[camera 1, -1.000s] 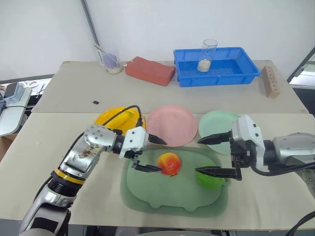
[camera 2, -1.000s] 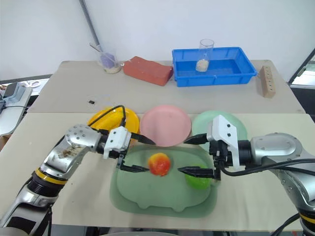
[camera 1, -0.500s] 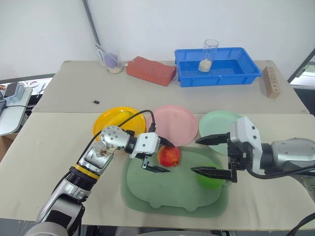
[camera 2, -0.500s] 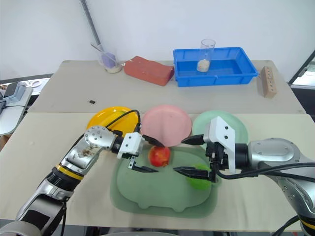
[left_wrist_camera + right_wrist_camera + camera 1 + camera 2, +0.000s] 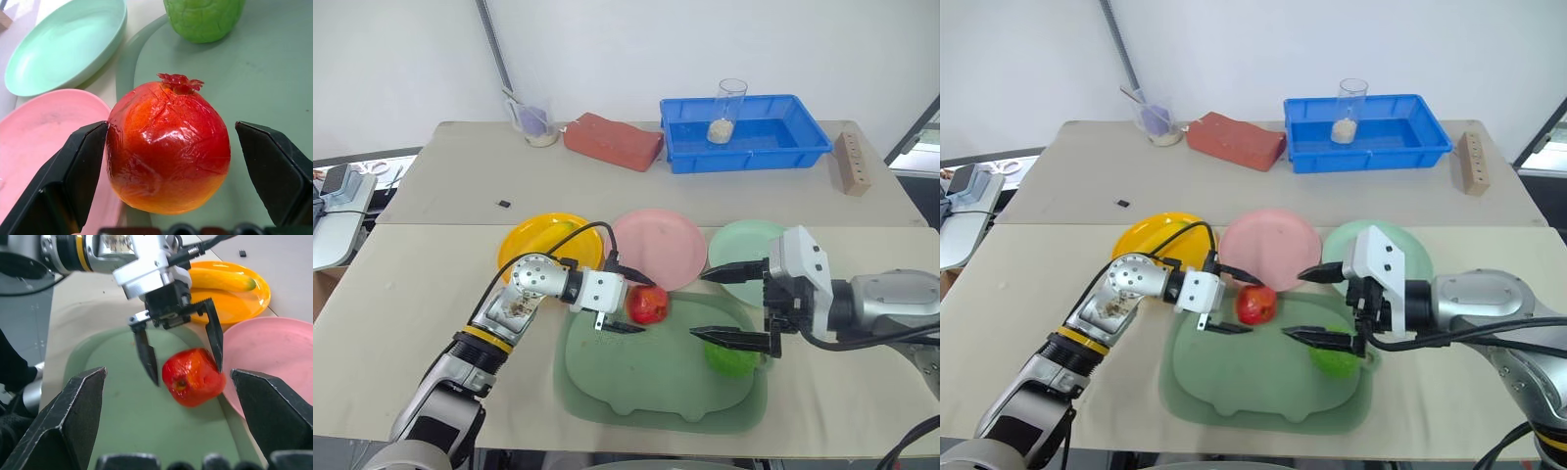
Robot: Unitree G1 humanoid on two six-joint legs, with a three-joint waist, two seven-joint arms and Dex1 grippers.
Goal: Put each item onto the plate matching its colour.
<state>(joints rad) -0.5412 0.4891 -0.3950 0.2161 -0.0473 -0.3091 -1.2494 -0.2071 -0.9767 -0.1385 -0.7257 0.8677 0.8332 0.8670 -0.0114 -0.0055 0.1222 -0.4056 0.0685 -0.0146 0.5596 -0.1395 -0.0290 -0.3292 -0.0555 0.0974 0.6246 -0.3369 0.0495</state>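
The red-and-yellow apple-like fruit (image 5: 649,305) lies on the sage-green tray (image 5: 646,384), at its edge nearest the pink plate (image 5: 661,245). My left gripper (image 5: 643,306) straddles it, open: one finger (image 5: 73,171) touches the fruit and the other (image 5: 274,171) stands off with a gap. The green apple (image 5: 734,358) rests at the tray's right. My right gripper (image 5: 699,305) hovers open just above and left of it, with nothing in it. The banana (image 5: 558,233) lies on the yellow plate (image 5: 524,243). The pale mint plate (image 5: 744,245) is bare.
Along the back of the table stand a blue bin (image 5: 773,142) with a glass (image 5: 729,108) in it, a red brick-like block (image 5: 612,140), a cup (image 5: 536,122) and a wooden block (image 5: 850,162). A small black piece (image 5: 503,204) lies left of the plates.
My left gripper has come forward around the red fruit and its jaws have stayed open. The fruit has rolled a little toward the pink plate. The right gripper has stayed put.
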